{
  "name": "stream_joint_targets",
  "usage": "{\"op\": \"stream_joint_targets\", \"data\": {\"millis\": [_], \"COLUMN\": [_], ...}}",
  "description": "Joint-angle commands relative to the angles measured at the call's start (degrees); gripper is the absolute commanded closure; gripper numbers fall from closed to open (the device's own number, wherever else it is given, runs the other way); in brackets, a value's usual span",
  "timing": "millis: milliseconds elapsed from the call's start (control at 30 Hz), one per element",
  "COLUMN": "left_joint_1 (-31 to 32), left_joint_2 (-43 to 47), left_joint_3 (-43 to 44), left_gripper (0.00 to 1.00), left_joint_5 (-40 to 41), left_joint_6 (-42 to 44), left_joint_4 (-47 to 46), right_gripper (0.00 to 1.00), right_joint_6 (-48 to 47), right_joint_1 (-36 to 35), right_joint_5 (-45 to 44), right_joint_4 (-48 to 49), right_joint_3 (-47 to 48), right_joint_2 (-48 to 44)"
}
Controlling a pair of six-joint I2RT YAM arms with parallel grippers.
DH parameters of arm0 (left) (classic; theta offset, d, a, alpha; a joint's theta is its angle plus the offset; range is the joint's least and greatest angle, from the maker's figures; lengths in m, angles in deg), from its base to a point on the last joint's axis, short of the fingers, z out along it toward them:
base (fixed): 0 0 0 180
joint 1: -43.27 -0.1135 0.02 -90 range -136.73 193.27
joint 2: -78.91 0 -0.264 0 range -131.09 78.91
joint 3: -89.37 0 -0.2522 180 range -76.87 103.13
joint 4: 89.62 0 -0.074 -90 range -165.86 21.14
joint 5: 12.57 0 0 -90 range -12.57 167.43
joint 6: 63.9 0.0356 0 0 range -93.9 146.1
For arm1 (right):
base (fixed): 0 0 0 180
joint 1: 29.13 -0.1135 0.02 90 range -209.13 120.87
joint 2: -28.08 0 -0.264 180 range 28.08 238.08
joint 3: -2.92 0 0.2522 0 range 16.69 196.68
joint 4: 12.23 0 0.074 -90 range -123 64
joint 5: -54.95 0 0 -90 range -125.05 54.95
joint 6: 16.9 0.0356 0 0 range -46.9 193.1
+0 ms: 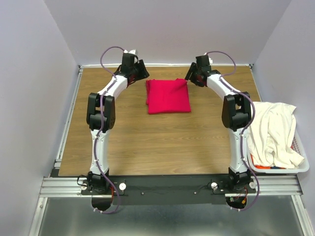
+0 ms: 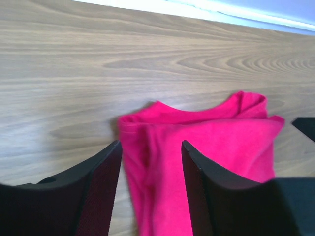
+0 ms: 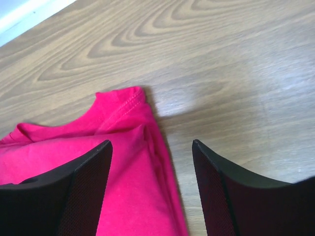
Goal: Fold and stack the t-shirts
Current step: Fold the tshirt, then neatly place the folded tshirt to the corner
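Observation:
A crimson-red t-shirt (image 1: 168, 96) lies folded into a rough rectangle at the far middle of the wooden table (image 1: 147, 142). My left gripper (image 1: 142, 71) hovers at its far left corner, open, its fingers astride the left edge of the red t-shirt (image 2: 206, 147) without pinching it. My right gripper (image 1: 189, 74) hovers at the far right corner, open wide above the red t-shirt's (image 3: 123, 162) right edge. A cream-white t-shirt (image 1: 273, 132) hangs crumpled over the basket at the right.
A white slatted laundry basket (image 1: 302, 164) stands at the table's right edge, beside the right arm. A pale rail (image 1: 167, 65) and walls close the far side. Bare wood spreads between the red shirt and the arm bases.

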Motion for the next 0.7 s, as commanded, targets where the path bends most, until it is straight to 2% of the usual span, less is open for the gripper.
{"op": "stream_joint_targets", "data": {"millis": [0, 100, 133, 167, 200, 433, 667], "left_joint_1": [-2.27, -1.05, -0.52, 0.09, 1.14, 4.31, 4.85], "left_joint_2": [3.39, 6.64, 7.35, 7.88, 8.84, 7.97, 1.57], "left_joint_3": [-2.50, -6.62, -7.24, -8.03, -9.43, -12.70, -7.53], "left_gripper": [0.39, 0.46, 0.53, 0.55, 0.67, 0.96, 0.99], "left_joint_5": [1.71, 2.41, 2.94, 3.20, 3.64, 2.68, 3.03], "left_joint_6": [0.08, 0.17, 0.34, 0.34, 0.34, -1.15, -0.71], "left_joint_4": [-2.11, -3.07, -3.08, -3.08, -3.25, -4.48, -3.09], "right_gripper": [0.27, 0.38, 0.43, 0.46, 0.54, 0.57, 0.57], "right_joint_6": [-1.90, -1.72, -1.81, -2.07, -2.33, -2.87, -2.43], "right_joint_1": [0.11, -0.33, -1.11, -1.64, -2.34, -5.78, -5.78], "right_joint_5": [-2.87, -1.64, -1.55, -1.29, -1.03, 1.60, 2.14], "right_joint_4": [-0.28, -0.28, -0.19, -0.28, -0.02, -0.01, -0.10], "right_joint_3": [-0.66, -4.26, -5.67, -6.20, -6.56, -5.15, -4.98], "right_joint_2": [-3.36, -7.05, -7.67, -8.63, -8.82, -5.48, -1.53]}}
